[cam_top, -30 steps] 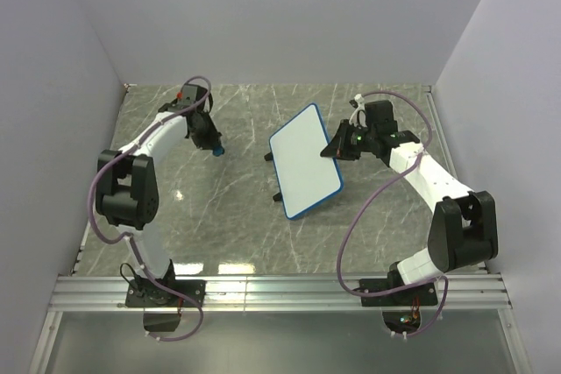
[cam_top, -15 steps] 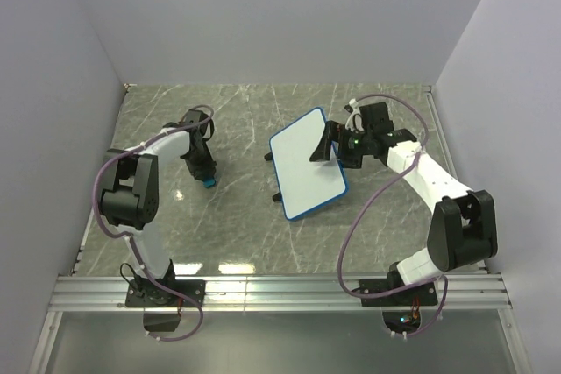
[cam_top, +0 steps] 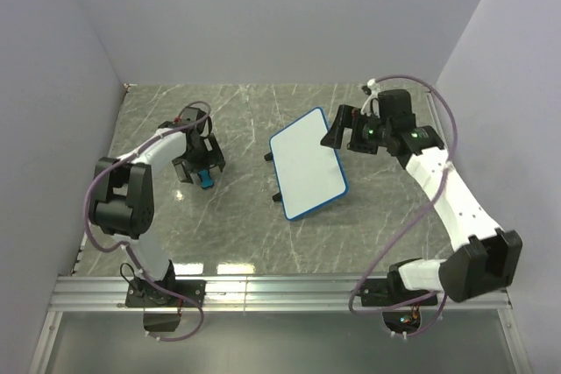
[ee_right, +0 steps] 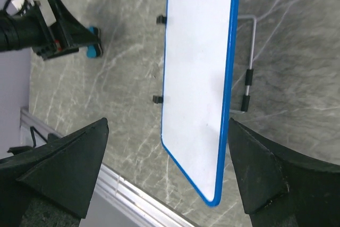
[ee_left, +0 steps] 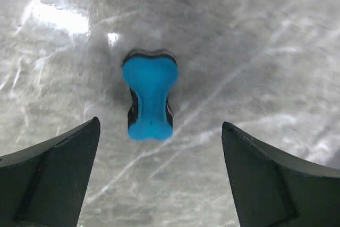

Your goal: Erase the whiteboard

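Whiteboard (ee_right: pixel 197 78) fills the middle of the right wrist view, framed by the right arm's fingers (ee_right: pixel 58 174), which are spread wide and hold nothing. Whether they touch the board cannot be told. From above, those fingers are at the board's far right edge.

The left arm's fingers (ee_left: pixel 50 176) are also spread wide and grip nothing. On the tabletop (ee_left: pixel 265 41) between them, touching neither, lies a small blue bow-shaped eraser (ee_left: pixel 150 99) with a dark underside.

From above, the whiteboard sits near the middle of the tabletop, turned at an angle, with the eraser well apart to its left. Its writing face is plain white with no marks on it. A thin blue rim runs around the rounded corners. Two small black feet (cam_top: pixel 273 176) stick out along its left edge. In the right wrist view a thin wire stand (ee_right: pixel 251 57) with a black sleeve shows beside the opposite edge.

The tabletop is grey stone-patterned with pale veins and a few bright reflections. Plain pale walls (cam_top: pixel 280 15) close it in at the back and both sides. A ridged metal rail (cam_top: pixel 280 291) runs along the near edge, carrying both arm bases. Purple cables (cam_top: pixel 372 208) loop along each white arm.
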Robot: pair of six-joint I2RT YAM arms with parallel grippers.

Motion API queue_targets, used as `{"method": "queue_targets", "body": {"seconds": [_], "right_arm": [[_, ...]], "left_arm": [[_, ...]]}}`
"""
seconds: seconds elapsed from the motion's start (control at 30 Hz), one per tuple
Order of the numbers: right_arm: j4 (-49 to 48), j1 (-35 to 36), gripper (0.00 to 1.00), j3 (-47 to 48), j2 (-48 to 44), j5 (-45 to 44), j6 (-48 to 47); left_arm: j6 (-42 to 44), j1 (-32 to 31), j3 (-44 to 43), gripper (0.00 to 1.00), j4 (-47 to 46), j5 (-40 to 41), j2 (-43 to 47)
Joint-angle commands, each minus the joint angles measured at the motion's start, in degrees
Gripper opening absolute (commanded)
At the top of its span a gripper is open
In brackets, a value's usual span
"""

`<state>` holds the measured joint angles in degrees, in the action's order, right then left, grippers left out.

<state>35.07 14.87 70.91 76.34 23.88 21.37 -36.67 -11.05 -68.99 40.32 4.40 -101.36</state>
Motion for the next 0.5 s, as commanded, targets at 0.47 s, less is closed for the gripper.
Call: {"method": "queue_targets", "body": {"seconds": [0.47], "right_arm": [[-2.37,0.51,1.0,-14.82,-38.61,2.14,8.25]], "left_arm": [[-6.39,-20.06,11.31,0.99,-12.36,9.02,41.04]]}}
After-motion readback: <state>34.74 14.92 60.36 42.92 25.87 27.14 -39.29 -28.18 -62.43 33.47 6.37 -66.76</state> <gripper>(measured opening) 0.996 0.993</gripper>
